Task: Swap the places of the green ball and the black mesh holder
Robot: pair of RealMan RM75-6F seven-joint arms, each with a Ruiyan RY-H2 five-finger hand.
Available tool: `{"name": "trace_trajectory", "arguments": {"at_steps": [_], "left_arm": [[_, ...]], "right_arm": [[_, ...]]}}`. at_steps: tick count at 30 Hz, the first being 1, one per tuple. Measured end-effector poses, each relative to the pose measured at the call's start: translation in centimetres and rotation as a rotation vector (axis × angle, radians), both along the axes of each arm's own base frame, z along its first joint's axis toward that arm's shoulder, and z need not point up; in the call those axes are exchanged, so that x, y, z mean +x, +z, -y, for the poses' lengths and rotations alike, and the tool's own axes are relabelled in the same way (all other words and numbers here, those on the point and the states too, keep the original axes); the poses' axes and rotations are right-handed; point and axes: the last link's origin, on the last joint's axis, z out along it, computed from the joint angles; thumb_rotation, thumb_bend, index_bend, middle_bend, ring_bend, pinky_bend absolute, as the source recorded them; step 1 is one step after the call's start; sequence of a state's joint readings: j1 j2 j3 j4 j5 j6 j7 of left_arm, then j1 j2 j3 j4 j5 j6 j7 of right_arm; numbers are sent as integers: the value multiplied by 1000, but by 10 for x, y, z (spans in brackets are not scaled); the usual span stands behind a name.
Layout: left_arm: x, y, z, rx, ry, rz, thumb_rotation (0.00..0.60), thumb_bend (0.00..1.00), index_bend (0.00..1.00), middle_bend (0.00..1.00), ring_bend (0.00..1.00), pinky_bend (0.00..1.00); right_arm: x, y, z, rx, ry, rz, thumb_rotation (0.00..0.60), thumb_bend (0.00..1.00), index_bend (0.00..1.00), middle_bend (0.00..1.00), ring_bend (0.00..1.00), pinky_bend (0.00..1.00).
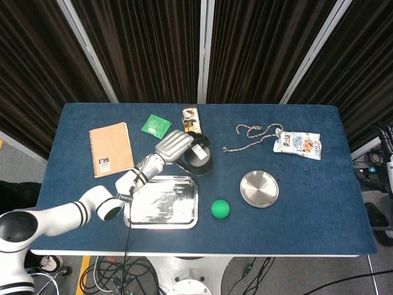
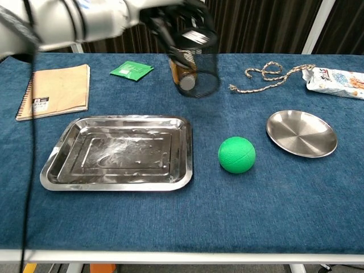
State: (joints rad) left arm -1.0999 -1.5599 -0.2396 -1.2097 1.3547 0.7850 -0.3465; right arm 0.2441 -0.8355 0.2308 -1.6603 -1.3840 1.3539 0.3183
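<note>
My left hand (image 1: pixel 172 146) (image 2: pixel 170 17) grips the black mesh holder (image 1: pixel 198 158) (image 2: pixel 198 62) by its rim and holds it tilted in the air, well above the table. It hangs above the table behind the steel tray (image 1: pixel 161 202) (image 2: pixel 119 152), in front of a bottle. The green ball (image 1: pixel 220 208) (image 2: pixel 236 154) rests on the blue cloth to the right of the tray, untouched. My right hand is at the far right edge of the head view.
A round steel plate (image 1: pixel 259 188) (image 2: pixel 301 132) lies right of the ball. At the back sit a bottle (image 1: pixel 191 118), a green packet (image 1: pixel 156 126) (image 2: pixel 131 69), a notebook (image 1: pixel 110 149) (image 2: pixel 53 89), a rope (image 1: pixel 252 135) (image 2: pixel 272 74) and a snack bag (image 1: pixel 298 145) (image 2: pixel 336 80).
</note>
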Motion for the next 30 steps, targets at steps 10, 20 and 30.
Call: {"name": "trace_trajectory", "arguments": {"at_steps": [10,20,30], "left_arm": [[-77,46,46,59,131,-57,600,132,413,417,319,552],[-104,30,98,62,168,-75,600,132,413,417,320,550],[-108,0,121,50,151,-105,600,125,382,399,314,548]], "right_arm": [[0,-47,-9,137,42,-47,600,176,0,6,0,28],[-7,-82,-22,237,23,-60,600,179,0,6,0,28],[-17,-89,-24,251,-3,-53,600,180,0,6,0,28]]}}
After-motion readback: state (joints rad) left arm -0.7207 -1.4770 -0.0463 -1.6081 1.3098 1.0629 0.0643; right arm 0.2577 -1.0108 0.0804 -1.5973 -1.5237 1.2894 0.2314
